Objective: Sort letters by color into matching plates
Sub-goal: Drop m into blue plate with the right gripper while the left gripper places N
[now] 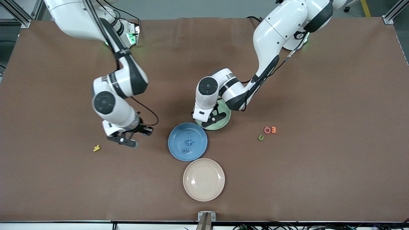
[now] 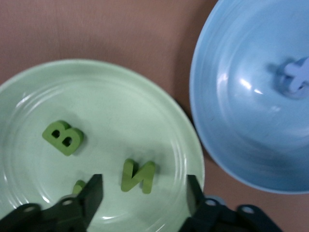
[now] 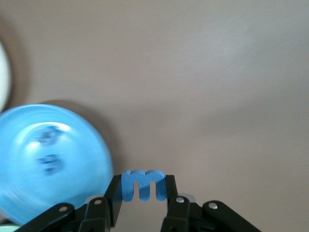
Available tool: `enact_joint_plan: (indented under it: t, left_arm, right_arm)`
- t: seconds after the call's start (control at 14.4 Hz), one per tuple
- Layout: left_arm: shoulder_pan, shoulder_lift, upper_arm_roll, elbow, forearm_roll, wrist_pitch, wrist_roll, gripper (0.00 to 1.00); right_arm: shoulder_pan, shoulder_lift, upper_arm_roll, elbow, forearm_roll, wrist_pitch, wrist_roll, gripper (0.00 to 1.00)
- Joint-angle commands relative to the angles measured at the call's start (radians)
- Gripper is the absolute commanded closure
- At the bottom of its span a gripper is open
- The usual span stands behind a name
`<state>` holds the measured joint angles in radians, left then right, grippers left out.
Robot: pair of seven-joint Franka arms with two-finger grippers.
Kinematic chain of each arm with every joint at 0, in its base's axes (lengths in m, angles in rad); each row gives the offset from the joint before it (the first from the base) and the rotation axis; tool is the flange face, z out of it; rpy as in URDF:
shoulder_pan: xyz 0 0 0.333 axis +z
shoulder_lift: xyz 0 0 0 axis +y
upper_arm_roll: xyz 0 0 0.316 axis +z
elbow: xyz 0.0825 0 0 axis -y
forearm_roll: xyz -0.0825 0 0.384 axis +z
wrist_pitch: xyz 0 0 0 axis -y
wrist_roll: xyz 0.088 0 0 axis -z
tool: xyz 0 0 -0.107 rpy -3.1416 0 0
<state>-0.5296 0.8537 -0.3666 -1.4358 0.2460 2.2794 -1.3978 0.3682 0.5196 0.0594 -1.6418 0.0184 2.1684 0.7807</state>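
Front view, from the right arm's end: the right gripper (image 1: 134, 138) hangs over bare table beside the blue plate (image 1: 174, 150).
Right gripper's hold: its jaws pinch a blue M (image 3: 142, 184) edge to edge.
Advice: carry it level over the blue plate's middle, near the two blue letters (image 1: 187, 146), then let go low.
Left gripper (image 1: 211, 118): jaws spread, nothing held, over the green plate (image 2: 159, 116).
Under it: green N (image 2: 138, 175) and B (image 2: 63, 137) lie flat; lift straight up.
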Motion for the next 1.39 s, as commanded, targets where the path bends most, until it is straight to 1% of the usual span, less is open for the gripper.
enact_joint_plan:
  t: [0.0, 0.14, 0.21, 0.35, 0.49, 0.77, 0.9, 0.97, 1.04, 1.11, 1.18, 1.32]
  left_arm:
    - [0.042, -0.038, 0.008, -0.006, 0.004, -0.015, 0.064, 0.11]
    - [0.08, -0.059, 0.008, -0.011, 0.002, -0.043, 0.098, 0.11]
    - [0.106, -0.064, 0.005, -0.015, 0.004, -0.052, 0.114, 0.11]
    - [0.164, -0.096, 0.003, -0.043, 0.007, -0.052, 0.218, 0.11]
    - [0.218, -0.125, 0.003, -0.07, 0.009, -0.054, 0.32, 0.12]
    - [0.324, -0.159, 0.003, -0.126, 0.062, -0.052, 0.684, 0.11]
    - [0.364, -0.165, 0.003, -0.144, 0.087, -0.05, 0.768, 0.1]
    - [0.384, -0.17, 0.002, -0.161, 0.104, -0.049, 0.813, 0.09]
    - [0.405, -0.176, 0.0, -0.182, 0.11, -0.043, 0.877, 0.09]
    - [0.428, -0.179, -0.005, -0.202, 0.108, -0.043, 0.954, 0.08]
    - [0.444, -0.183, -0.011, -0.219, 0.108, -0.043, 1.032, 0.02]
    - [0.456, -0.185, -0.014, -0.245, 0.108, -0.043, 1.117, 0.0]
  right_arm:
    - [0.067, 0.19, -0.009, 0.253, -0.005, -0.064, 0.171, 1.0]
    - [0.109, 0.27, -0.009, 0.348, -0.006, -0.056, 0.25, 1.0]
    - [0.123, 0.295, -0.009, 0.378, -0.006, -0.052, 0.274, 1.0]
    - [0.144, 0.336, -0.01, 0.416, -0.008, -0.045, 0.308, 1.0]
    - [0.161, 0.352, -0.012, 0.419, -0.009, -0.019, 0.328, 1.0]
    - [0.187, 0.37, -0.013, 0.418, -0.012, 0.004, 0.359, 1.0]
    - [0.193, 0.376, -0.015, 0.416, -0.014, 0.024, 0.361, 0.99]
    - [0.193, 0.379, -0.015, 0.416, -0.014, 0.031, 0.368, 0.96]
    - [0.193, 0.379, -0.015, 0.416, -0.012, 0.039, 0.37, 0.73]
    - [0.192, 0.379, -0.015, 0.415, -0.015, 0.039, 0.371, 0.01]
    - [0.193, 0.379, -0.016, 0.415, -0.017, 0.038, 0.371, 0.0]
    - [0.193, 0.379, -0.016, 0.415, -0.017, 0.038, 0.371, 0.0]
